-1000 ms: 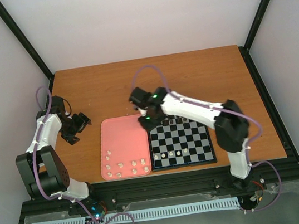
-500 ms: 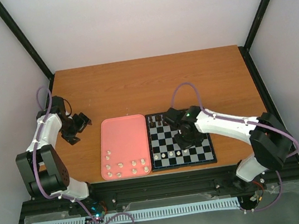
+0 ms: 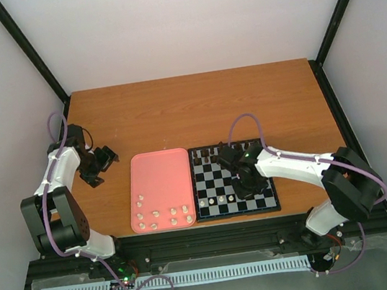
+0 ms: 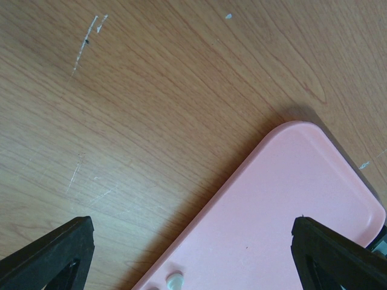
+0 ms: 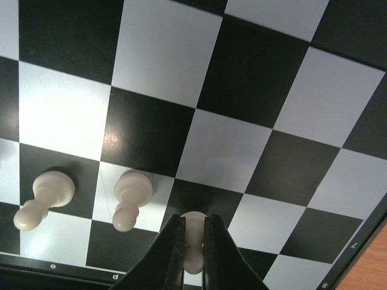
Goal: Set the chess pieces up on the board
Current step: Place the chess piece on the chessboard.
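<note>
Grips a cream-white pawn (image 5: pixel 193 219) in the narrowed right hand (image 5: pixel 193 244), low over the near row of the board (image 5: pixel 242 145), just beside a standing pawn (image 5: pixel 128 202); may topple it or clip that neighbour if released tilted or off-square; holds the left hand (image 4: pixel 193 254) wide by the pink tray (image 4: pixel 290 199).

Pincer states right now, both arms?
Left pincer: open, holding nothing.
Right pincer: closed on a cream-white chess piece.

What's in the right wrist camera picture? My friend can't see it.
The right hand pinches a white pawn between its fingers, by the chessboard's lettered rim. Beside it stand two more white pawns.
</note>
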`<state>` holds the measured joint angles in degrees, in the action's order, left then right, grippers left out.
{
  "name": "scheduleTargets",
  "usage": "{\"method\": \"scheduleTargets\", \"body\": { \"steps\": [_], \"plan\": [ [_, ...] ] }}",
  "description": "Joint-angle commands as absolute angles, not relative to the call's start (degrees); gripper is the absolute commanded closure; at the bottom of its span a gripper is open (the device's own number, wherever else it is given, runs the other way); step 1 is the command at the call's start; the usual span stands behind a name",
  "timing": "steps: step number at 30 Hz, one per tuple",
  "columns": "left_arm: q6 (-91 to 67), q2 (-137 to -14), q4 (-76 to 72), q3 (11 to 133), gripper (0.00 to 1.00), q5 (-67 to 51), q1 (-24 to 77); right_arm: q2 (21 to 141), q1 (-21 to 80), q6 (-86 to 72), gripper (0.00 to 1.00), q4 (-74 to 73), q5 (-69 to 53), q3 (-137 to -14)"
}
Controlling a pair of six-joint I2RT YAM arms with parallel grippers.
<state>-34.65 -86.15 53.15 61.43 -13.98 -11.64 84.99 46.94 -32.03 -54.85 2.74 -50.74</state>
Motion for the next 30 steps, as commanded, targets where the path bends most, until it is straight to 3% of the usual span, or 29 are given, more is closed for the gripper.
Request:
{"method": "scheduleTargets", "body": {
  "steps": [1, 24, 30],
  "plan": [
    [-34.2, -86.3, 52.6, 62.5, 0.0, -14.2, -12.1, 84.4, 45.9, -32.7, 0.97, -52.5, 3.0, -50.4],
    [-34.2, -87.2, 52.3, 62.3, 0.0, -14.0, -12.2, 87.0, 44.8, -31.3, 0.97, -52.2, 1.9, -49.0],
    [-34.1, -87.4, 52.3, 62.4, 0.0, -14.0, -12.1, 87.3, 44.8, -31.3, 0.85, -52.3, 1.9, -49.3]
  ]
}}
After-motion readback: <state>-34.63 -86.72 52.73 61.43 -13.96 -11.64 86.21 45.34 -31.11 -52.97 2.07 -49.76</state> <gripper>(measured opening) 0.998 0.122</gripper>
